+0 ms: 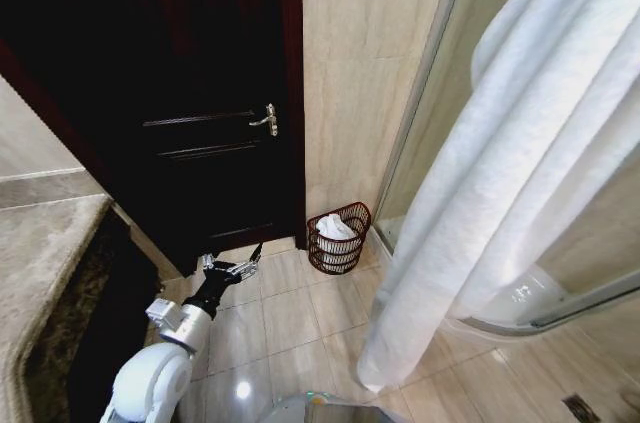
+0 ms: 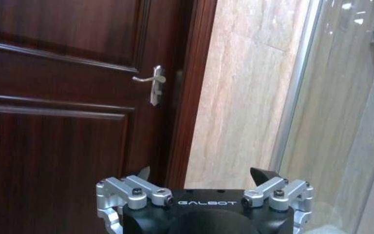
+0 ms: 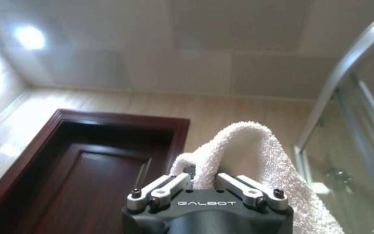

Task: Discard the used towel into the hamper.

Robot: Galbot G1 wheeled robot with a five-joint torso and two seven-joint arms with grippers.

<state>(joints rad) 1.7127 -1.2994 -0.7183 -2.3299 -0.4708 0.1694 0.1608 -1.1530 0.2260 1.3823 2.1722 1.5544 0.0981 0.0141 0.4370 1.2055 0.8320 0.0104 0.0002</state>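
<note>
Towel: a large white terry towel hangs at the right of the head view, from the upper right corner down to just above the floor tiles. It hangs in front of the glass shower enclosure. In the right wrist view the towel is draped over the right gripper, rising in a fold above it and falling down one side. The fingers of the right gripper are closed on the cloth, which is pinched between them.

Hamper: stands upright on the floor tiles in the corner, at the foot of the beige tiled wall, between the dark wooden door and the shower enclosure. White cloth already lies inside it and shows above the rim. The hamper is well apart from the hanging towel's lower end.

Left gripper: held well above the floor tiles in front of the door, clear of the hamper. Its fingers are spread apart with nothing between them. In the left wrist view the left gripper faces the door, with the door handle above it and the wall to one side.

A countertop lies at the left edge of the head view.
</note>
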